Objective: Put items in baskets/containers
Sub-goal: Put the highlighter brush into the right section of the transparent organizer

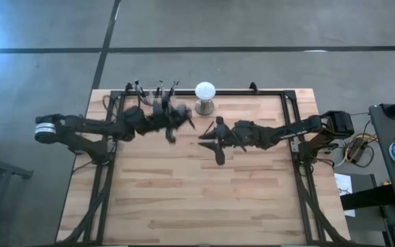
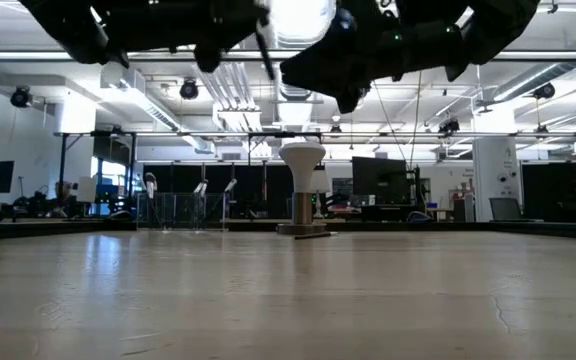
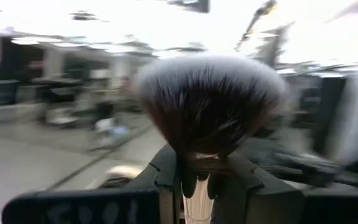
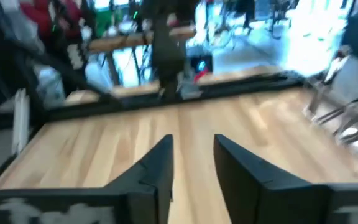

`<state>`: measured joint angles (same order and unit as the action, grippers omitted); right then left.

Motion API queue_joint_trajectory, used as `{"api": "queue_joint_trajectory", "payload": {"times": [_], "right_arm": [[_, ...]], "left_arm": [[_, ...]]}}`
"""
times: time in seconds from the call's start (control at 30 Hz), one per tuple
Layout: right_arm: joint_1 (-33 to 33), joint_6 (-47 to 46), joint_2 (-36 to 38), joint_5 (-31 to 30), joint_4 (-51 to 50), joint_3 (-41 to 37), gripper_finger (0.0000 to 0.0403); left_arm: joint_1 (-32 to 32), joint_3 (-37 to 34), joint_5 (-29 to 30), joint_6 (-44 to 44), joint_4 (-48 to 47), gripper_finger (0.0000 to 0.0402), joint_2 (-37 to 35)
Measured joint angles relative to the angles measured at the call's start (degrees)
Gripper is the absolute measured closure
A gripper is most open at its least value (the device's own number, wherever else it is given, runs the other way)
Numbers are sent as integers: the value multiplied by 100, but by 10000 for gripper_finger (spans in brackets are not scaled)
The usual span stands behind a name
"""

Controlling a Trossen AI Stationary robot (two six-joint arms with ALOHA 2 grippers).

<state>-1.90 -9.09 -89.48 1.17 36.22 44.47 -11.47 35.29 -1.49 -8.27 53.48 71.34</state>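
Two arms meet over the far half of the table, and we see most of the near planks bare, from the middle to the near edge and both near corners. Our left gripper hangs near the far edge, just left of the white globe on its stand; its jaws are clenched on a fan-headed brush. In the left wrist view that brush's long axis runs straight out between the fingers, bristles pointing away from the wrist, pale tips outermost. Three clear cups stand along the far edge, thin brushes leaning out of them. Our right gripper hovers near the table's centre, beside the globe; its jaws stand apart, grasping nothing.
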Motion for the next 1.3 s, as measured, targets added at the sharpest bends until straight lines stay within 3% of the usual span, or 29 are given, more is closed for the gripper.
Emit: {"api": "queue_joint_trajectory", "payload": {"times": [0.13, 0.3, 0.6, 0.97, 1.3], "right_arm": [[-13, 100, 183, -90, -610, -13, 275], [-24, 249, 326, -310, -820, -109, 306], [-21, 312, 351, -435, -654, -385, 386], [-21, 313, 351, -424, -424, -474, 394], [-21, 374, 351, -427, -424, -479, 394]], "left_arm": [[-596, 176, 442, 112, -1077, 339, -299], [-1751, 551, 728, 116, -2513, 339, -241], [-3459, 887, 222, 157, -2785, 339, 713], [-3810, 1174, 104, 545, -2505, 339, 1944], [-3857, 1163, 137, 618, -2551, 339, 2185]]}}
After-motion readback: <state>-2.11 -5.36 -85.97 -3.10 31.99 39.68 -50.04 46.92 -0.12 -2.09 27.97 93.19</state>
